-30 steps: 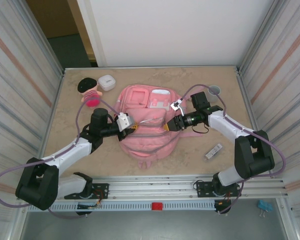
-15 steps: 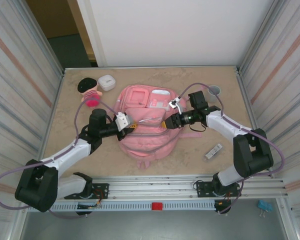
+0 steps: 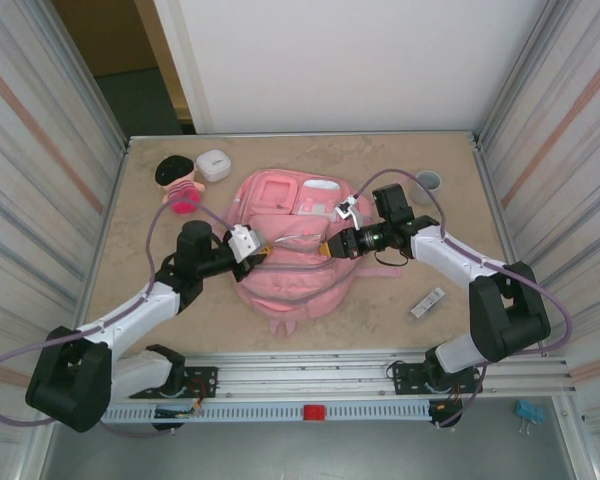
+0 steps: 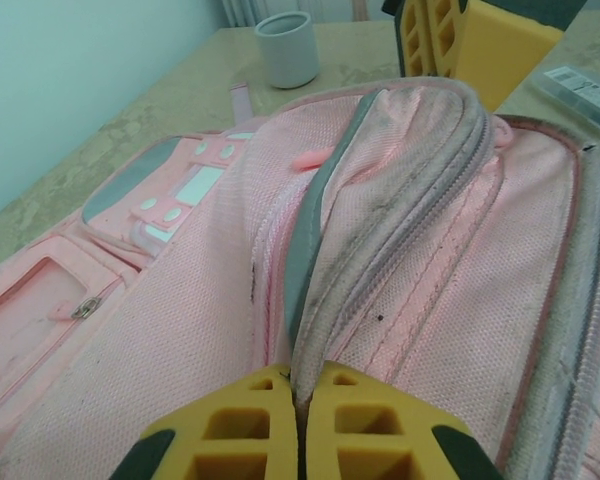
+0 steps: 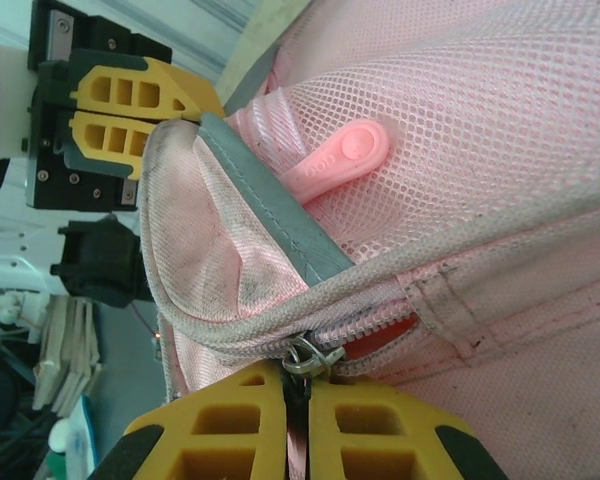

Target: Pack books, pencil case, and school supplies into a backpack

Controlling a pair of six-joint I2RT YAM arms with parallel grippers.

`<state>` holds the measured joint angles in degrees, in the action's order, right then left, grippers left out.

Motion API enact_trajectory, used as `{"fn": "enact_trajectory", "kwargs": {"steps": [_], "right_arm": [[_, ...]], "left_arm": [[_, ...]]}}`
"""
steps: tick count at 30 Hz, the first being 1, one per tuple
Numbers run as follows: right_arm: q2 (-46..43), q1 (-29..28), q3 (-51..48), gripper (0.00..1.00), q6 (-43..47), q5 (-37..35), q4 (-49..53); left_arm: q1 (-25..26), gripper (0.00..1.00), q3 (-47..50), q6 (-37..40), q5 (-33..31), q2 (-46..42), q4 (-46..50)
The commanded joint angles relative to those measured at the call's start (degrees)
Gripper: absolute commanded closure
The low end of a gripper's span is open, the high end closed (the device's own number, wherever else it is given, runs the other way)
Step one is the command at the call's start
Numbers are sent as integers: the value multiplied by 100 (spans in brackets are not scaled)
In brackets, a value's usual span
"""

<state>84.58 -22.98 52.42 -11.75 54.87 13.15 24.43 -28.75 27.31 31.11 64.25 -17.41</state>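
The pink backpack (image 3: pixel 290 270) lies flat in the middle of the table. My left gripper (image 3: pixel 263 252) is shut on the piped rim of its opening (image 4: pixel 380 230), pinched between the yellow fingertips (image 4: pixel 240 420). From the right, my right gripper (image 3: pixel 327 247) is shut on the zip pull at the metal slider (image 5: pixel 308 355). A grey-green trim strip shows on the outside of the backpack's pocket. The school supplies, a clear flat case with a white label (image 3: pixel 427 302), lie on the table right of the backpack. The books and pencil case are out of view.
A grey cup (image 3: pixel 428 181) stands at the back right. A pink doll (image 3: pixel 179 183) and a small white box (image 3: pixel 213 164) sit at the back left. Striped walls close in both sides of the table (image 3: pixel 380 320).
My right gripper has shut on the backpack's zip pull. The left gripper has kept its hold on the rim.
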Motion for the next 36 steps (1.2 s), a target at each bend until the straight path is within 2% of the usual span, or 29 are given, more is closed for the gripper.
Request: {"fn": "enact_trajectory", "kwargs": {"steps": [1,9,17,21,24,36], "right_arm": [[-228,-187,18,100,-454,171,147],[-453,-198,161,100,-1241,366,337],[-529,-56,266,100,-1746,525,574],[-608,305,334,100,-1794,472,861],[-619,288,356,100,-1957,491,859],[-552,-802,154,100,-3003,-33,-51]], "left_arm": [[131,100,-102,-38,-874,-216,-548],[655,100,-196,248,-2309,-75,-400],[1124,100,-293,491,-3330,114,-284],[1130,100,-261,533,-3575,14,-211],[1193,100,-236,635,-3717,-59,-169],[1675,100,-438,270,-3981,350,-543]]}}
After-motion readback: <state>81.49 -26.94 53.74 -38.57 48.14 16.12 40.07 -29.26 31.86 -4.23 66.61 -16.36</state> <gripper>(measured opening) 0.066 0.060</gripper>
